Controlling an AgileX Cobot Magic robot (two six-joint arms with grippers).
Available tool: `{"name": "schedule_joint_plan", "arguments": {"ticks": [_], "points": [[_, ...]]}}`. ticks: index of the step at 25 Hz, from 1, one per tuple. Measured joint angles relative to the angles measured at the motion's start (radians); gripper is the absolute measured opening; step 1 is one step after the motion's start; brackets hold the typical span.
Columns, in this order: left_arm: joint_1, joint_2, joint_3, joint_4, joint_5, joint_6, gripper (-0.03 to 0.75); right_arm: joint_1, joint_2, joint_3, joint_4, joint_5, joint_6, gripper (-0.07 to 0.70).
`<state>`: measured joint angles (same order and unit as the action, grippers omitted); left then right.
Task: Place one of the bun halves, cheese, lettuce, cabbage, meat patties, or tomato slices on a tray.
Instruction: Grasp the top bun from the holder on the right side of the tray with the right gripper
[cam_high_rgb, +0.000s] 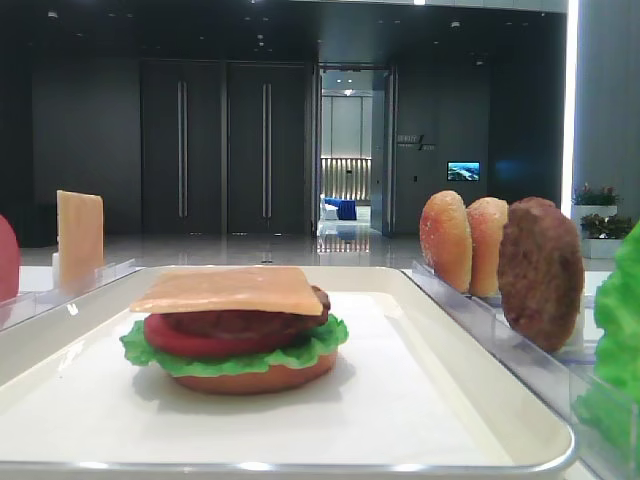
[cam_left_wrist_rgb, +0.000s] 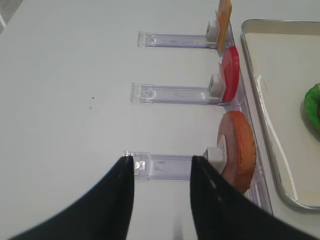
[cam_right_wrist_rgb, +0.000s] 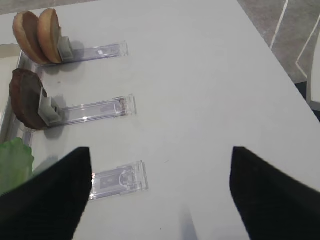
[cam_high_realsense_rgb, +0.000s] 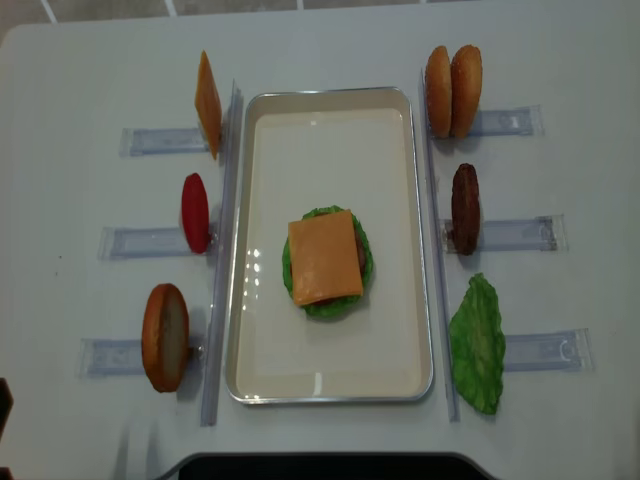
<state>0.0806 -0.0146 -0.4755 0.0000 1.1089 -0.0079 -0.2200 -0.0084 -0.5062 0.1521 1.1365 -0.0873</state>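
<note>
Orange cheese (cam_high_realsense_rgb: 323, 257) tops the half-built burger in the middle of the tray (cam_high_realsense_rgb: 330, 105), so it mostly just needs a lid. Two bun halves (cam_high_realsense_rgb: 452, 90) stand on edge in the upper-right rack, propped upright for easy pinching. Both the left gripper (cam_left_wrist_rgb: 162, 167) and right gripper (cam_right_wrist_rgb: 160, 172) hang spread apart and empty at the bottom of their wrist views, over bare table.

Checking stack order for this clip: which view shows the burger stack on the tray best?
The eye-level exterior view: the burger stack shows every layer from the side. The overhead view shows only the cheese over lettuce; the left wrist catches a green edge; the right wrist misses it.
</note>
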Motion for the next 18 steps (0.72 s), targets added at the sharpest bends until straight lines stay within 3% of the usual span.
{"name": "schedule_joint_plan", "arguments": {"ticks": [18], "points": [[0.000,0.000,0.000,0.000,0.000,0.000,0.171,0.000,0.000,0.000,0.000,-0.002,0.000,0.539]]}}
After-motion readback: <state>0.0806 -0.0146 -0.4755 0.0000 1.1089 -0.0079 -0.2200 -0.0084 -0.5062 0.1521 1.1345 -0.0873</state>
